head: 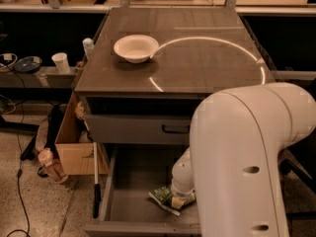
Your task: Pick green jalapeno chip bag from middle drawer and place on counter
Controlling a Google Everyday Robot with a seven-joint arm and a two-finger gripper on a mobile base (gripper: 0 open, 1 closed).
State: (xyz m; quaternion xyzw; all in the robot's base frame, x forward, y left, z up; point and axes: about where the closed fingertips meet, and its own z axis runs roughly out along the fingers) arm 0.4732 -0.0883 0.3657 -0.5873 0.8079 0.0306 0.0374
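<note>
The green jalapeno chip bag (pixel 163 197) lies at the front of the open middle drawer (pixel 136 179), tilted, with its right end under my gripper. My gripper (pixel 181 199) is down in the drawer right at the bag, mostly hidden behind my large white arm (pixel 247 162). Whether it holds the bag does not show. The counter (pixel 202 58) is the glossy grey-brown top above, with a bright ring-shaped reflection.
A white bowl (pixel 136 48) sits on the counter's left part. A closed grey drawer front with a black handle (pixel 175 129) is above the open drawer. An open cardboard box (pixel 74 149) stands to the left. A paper cup (pixel 61 62) stands on a side ledge.
</note>
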